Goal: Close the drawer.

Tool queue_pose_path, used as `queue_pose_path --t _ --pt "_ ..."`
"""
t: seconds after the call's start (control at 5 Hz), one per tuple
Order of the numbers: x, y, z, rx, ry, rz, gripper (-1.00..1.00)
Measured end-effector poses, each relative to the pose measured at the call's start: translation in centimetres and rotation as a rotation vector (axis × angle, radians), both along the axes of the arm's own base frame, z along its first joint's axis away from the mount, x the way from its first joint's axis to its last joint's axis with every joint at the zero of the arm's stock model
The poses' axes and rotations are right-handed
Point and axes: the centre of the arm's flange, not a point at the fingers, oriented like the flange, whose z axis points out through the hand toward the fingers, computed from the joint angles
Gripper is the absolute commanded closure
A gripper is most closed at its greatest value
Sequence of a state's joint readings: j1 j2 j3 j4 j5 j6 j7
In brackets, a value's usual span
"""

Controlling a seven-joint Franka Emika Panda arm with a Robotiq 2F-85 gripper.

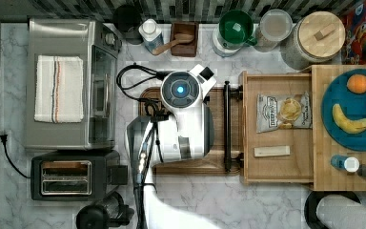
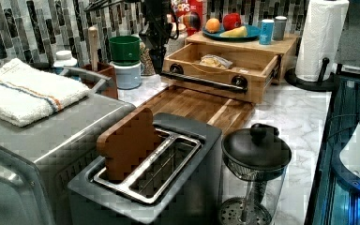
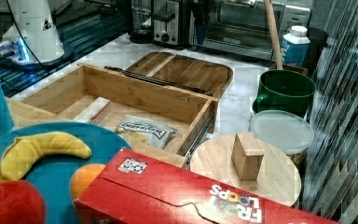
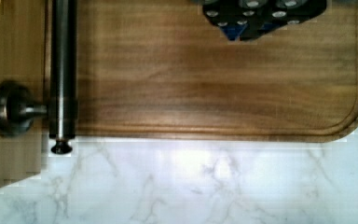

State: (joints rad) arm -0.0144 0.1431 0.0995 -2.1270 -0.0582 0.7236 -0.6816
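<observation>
The drawer [image 1: 272,170] is a shallow light-wood box standing pulled out from under the butcher-block slab [image 1: 324,181]. Its long black bar handle [image 1: 227,124] faces the walnut cutting board [image 1: 219,164]. A chip bag [image 1: 283,112] and a pale stick [image 1: 271,151] lie on the drawer's floor. The same drawer [image 2: 213,89] and handle [image 2: 201,79] appear in the left view, and the drawer [image 3: 144,95] in the right view. My arm's wrist [image 1: 183,90] hovers over the cutting board, on the top view's left of the handle. The gripper [image 4: 261,14] hangs above the board, apart from the handle [image 4: 61,70].
A toaster oven [image 1: 66,86] with a towel, a toaster [image 1: 71,177] and a French press [image 2: 255,154] stand on the top view's left. Jars and a green cup [image 1: 236,28] line the backsplash. A blue plate [image 1: 357,107] of fruit sits on the slab, a paper towel roll [image 2: 321,37] beside it.
</observation>
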Motion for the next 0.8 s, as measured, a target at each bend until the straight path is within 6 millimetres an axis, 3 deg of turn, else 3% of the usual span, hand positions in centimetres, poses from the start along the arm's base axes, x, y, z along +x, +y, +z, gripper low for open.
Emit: queue_pose_path --t 0.4,0.8 --pt "-0.6 -0.7 -1.6 0.012 -0.010 0.072 1.00" --pt "-1.1 -2.8 -5.2 0.016 0.014 0.073 1.00"
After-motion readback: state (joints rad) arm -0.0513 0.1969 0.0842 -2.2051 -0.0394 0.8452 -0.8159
